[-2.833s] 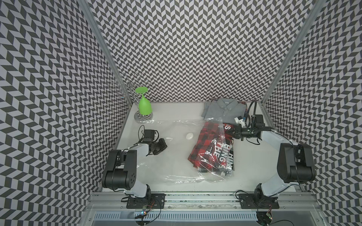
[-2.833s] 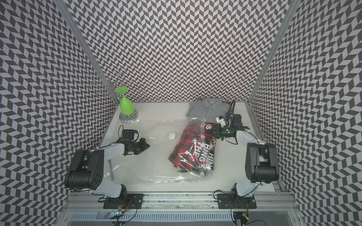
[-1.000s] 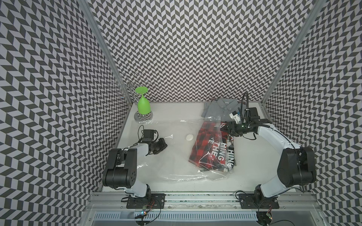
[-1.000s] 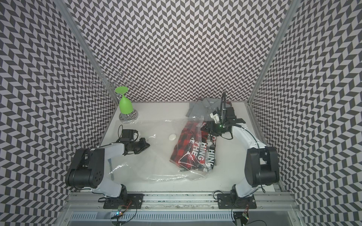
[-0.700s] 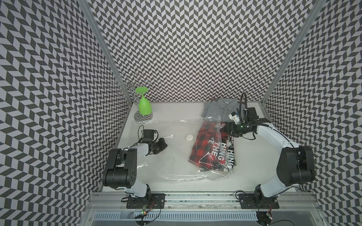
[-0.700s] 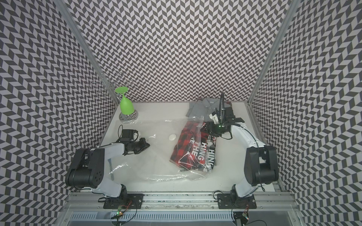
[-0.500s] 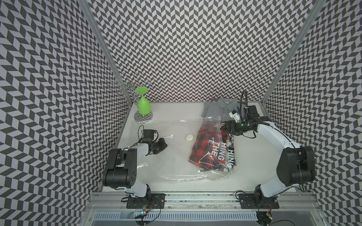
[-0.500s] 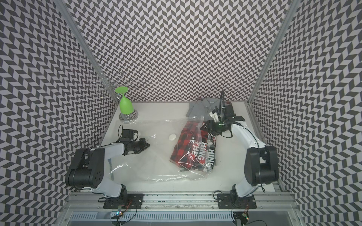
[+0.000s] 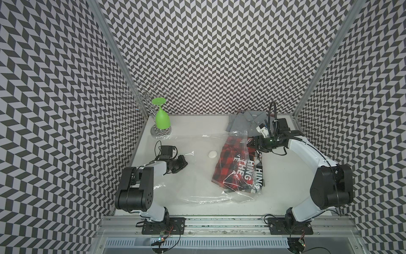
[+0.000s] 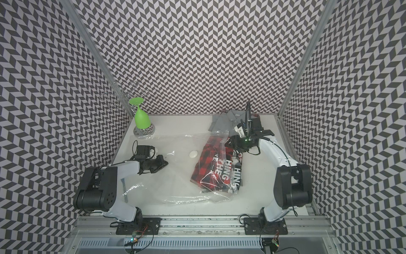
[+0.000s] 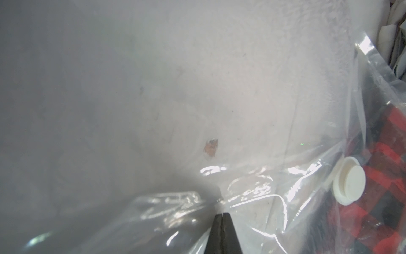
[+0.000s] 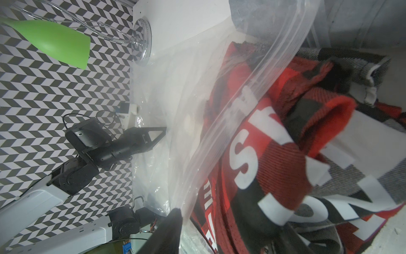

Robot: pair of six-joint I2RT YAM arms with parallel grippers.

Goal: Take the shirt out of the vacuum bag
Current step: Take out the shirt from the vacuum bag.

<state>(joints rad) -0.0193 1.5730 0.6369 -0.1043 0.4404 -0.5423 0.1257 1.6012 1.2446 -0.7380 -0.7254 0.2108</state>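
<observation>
Left gripper (image 11: 222,216) tight on vacuum bag (image 11: 265,195)

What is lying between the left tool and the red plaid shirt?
Only clear bag film with its white valve lies between the left tool and the shirt; both top views show it.

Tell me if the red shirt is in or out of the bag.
Partly out: the bag covers one side of the shirt; the rest lies bare past its edge.

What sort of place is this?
Probably a robot test booth: a left arm and right arm bolted to a rail, chevron-patterned walls, and a plaid shirt with a vacuum bag.
</observation>
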